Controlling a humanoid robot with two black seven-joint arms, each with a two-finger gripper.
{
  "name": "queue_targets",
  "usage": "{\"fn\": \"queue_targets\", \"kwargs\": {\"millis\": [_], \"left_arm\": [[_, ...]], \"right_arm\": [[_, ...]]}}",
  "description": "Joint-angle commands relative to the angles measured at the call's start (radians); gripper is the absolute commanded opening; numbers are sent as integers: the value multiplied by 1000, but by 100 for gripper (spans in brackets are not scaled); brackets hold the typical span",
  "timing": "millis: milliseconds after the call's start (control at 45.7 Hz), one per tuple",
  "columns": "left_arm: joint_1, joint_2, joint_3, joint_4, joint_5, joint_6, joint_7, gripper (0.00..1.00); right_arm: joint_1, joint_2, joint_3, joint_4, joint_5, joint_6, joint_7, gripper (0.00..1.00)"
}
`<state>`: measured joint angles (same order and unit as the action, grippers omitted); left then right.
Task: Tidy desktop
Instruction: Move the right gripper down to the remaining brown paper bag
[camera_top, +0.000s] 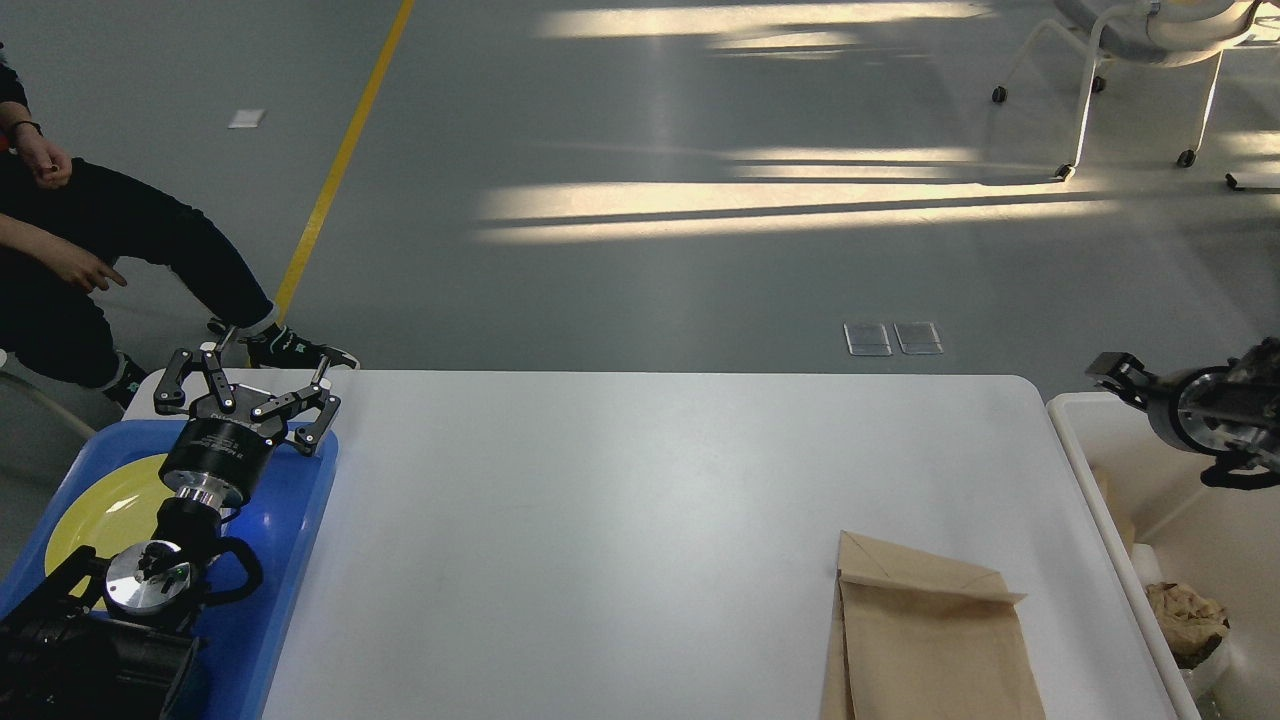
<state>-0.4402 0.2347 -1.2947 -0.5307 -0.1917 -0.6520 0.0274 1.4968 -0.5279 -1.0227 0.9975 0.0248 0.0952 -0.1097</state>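
The desktop (650, 500) is a wide white tabletop with rounded corners. A brown paper bag (925, 640) lies flat on it at the front right, running off the bottom edge of the view. My left gripper (255, 385) is open and empty, held above the far end of the blue tray (290, 560) at the left. My right gripper (1112, 370) comes in at the right edge, above the far rim of the white bin (1095, 470). Its fingers are seen small and dark and cannot be told apart.
A yellow plate (105, 510) lies in the blue tray under my left arm. The white bin holds crumpled brown paper (1185, 615) and other litter. A seated person (90, 260) is beyond the table's far left corner. A wheeled chair (1140, 60) stands far right.
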Motion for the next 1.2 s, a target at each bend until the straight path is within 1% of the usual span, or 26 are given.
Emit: {"fn": "queue_targets", "kwargs": {"millis": [0,109,219,307,416,526,613,679,898,1117,1139,1182], "left_arm": [[0,0,0,0,0,0,0,96],[0,0,0,0,0,0,0,96],[0,0,0,0,0,0,0,96],[0,0,0,0,0,2,-1,96],[0,0,0,0,0,0,0,96],[0,0,0,0,0,0,0,96],[0,0,0,0,0,0,0,96],[0,0,0,0,0,0,0,96],[0,0,0,0,0,0,-1,96],[0,0,0,0,0,0,0,96],[0,0,0,0,0,0,0,96],[0,0,0,0,0,0,0,96]], "right_arm": [[129,38,-7,104,4,249,1,100],[218,68,-2,113,29,500,4,100],[296,86,-10,130,122,684,4,100],[359,80,-13,159,162,777,2,100],[447,71,-26,222,165,821,2,100],[473,62,-43,250,165,813,1,100],[439,65,-43,247,167,795,1,100],[364,66,-30,236,175,767,1,100],[96,48,0,179,316,562,2,100],[-59,25,12,165,463,434,2,100],[-84,25,18,164,474,401,2,100],[-107,25,30,164,481,368,2,100]]}}
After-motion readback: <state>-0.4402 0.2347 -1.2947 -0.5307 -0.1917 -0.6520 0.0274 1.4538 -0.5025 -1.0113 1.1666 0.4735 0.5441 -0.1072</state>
